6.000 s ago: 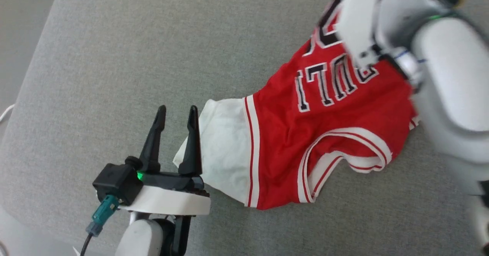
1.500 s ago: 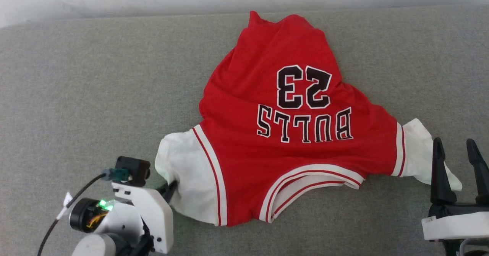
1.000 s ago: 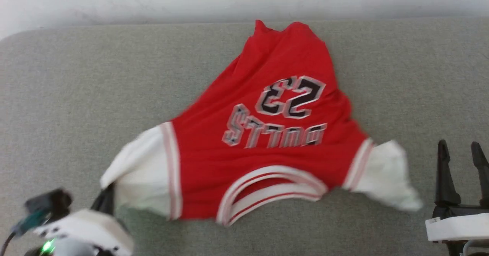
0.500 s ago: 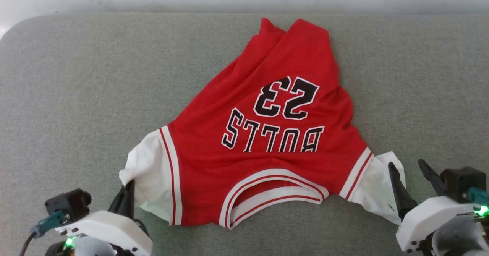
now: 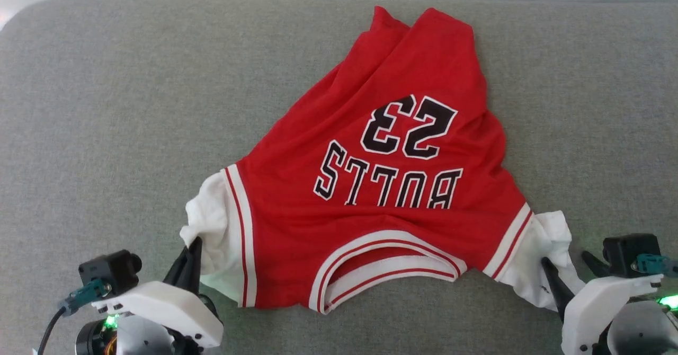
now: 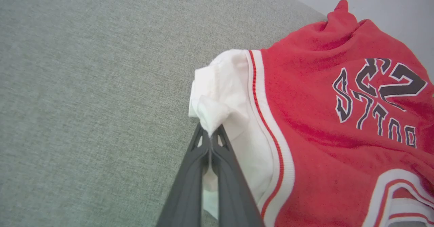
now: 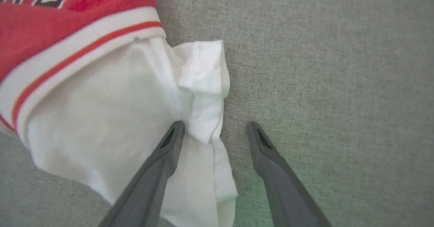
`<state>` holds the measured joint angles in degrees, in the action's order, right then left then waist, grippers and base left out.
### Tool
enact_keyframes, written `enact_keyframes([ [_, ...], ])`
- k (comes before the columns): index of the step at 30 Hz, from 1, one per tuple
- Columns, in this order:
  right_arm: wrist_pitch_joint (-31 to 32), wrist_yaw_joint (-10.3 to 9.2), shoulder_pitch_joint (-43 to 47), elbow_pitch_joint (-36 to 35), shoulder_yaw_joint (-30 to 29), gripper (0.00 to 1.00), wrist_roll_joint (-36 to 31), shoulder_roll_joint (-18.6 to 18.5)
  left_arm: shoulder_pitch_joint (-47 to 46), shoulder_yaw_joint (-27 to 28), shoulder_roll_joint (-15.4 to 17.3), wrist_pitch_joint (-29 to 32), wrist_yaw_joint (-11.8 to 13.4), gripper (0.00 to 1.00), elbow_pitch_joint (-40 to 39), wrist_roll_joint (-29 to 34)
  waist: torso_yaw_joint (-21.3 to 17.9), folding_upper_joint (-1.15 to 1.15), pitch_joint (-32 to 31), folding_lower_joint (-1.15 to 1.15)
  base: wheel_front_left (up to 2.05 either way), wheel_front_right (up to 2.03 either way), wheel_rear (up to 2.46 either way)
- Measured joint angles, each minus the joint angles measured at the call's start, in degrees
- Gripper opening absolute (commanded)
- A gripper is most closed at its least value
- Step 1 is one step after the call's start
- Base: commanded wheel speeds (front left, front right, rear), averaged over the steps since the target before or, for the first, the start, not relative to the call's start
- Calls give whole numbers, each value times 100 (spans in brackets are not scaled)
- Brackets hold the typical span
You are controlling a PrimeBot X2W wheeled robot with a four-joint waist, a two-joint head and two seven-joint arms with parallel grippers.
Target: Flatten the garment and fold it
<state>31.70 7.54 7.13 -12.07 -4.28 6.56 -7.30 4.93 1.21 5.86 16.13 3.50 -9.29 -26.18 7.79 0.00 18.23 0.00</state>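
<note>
Lower left of the head view: the left gripper (image 5: 194,245) has its jaws pressed together on a bunched edge of the garment's white sleeve (image 5: 212,222). The left wrist view confirms a fold of white cloth pinched between the tips.

Centre: the garment (image 5: 371,222) lies on the grey worktop (image 5: 106,106). Its lettering and "23" read upside down in the frame, with the collar opening toward the bottom edge and the hem toward the top. The red body is creased and narrows toward the upper centre.

Lower right: the right gripper (image 5: 567,264) has its jaws wide apart at the other white sleeve (image 5: 553,233). In the right wrist view one finger (image 7: 162,152) sits over the sleeve cloth and the other over bare worktop just beside it. The sleeve's crumpled edge lies between them, unclamped.
</note>
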Motion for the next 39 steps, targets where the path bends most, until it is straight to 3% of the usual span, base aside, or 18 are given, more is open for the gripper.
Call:
enact_keyframes([
  [1, -4, 0, -41, 59, 35, 100, 13, -48, -18, -7, 3, 0, -1, 0, 10, 0, 10, 0, 10, 0, 0, 0, 0],
  [2, 2, 0, -86, 143, 67, 84, 38, -85, -37, -21, 4, 1, -4, 0, 15, 0, 21, 0, 15, 0, 0, 0, 0],
  [3, 23, -1, -126, 208, 114, 22, 92, -124, -47, -36, 3, 3, -29, 0, 22, -1, 32, 0, 12, 0, 0, 0, 0],
  [4, 54, -2, -146, 250, 133, 0, 157, -138, -48, -53, 3, 7, -42, 0, 33, -7, 40, 0, 1, 0, 0, 0, 0],
  [9, 77, -1, -213, 308, 222, 0, 378, -103, -43, -55, 4, 7, -42, 0, 63, -67, 49, 0, -115, 0, 0, 0, 0],
  [15, -634, 0, -311, 64, -113, 0, 443, 136, -40, -24, -23, -130, -49, 0, -113, -249, -25, 0, -365, 0, 0, 0, 0],
  [20, -1380, 0, -965, -232, -352, 0, 764, 349, -494, -65, -120, -367, -153, 0, -387, -580, -151, 0, -623, 0, 0, 0, 0],
  [24, -1622, -1, -1781, -358, -294, 0, 904, 396, -1239, -132, -140, -394, -204, 0, -508, -630, -295, 0, -839, 0, 0, 0, 0],
  [34, -1209, -1, -4092, -65, 270, 0, 906, 88, -3609, -247, 281, 398, -234, 0, -88, -587, -722, 0, -1242, 0, 0, 0, 0],
  [39, -712, -1, -5348, 497, 303, 0, 937, 7, -4927, -147, 499, 865, 31, 0, 442, -522, -959, 0, -1236, -1, 0, 0, 0],
])
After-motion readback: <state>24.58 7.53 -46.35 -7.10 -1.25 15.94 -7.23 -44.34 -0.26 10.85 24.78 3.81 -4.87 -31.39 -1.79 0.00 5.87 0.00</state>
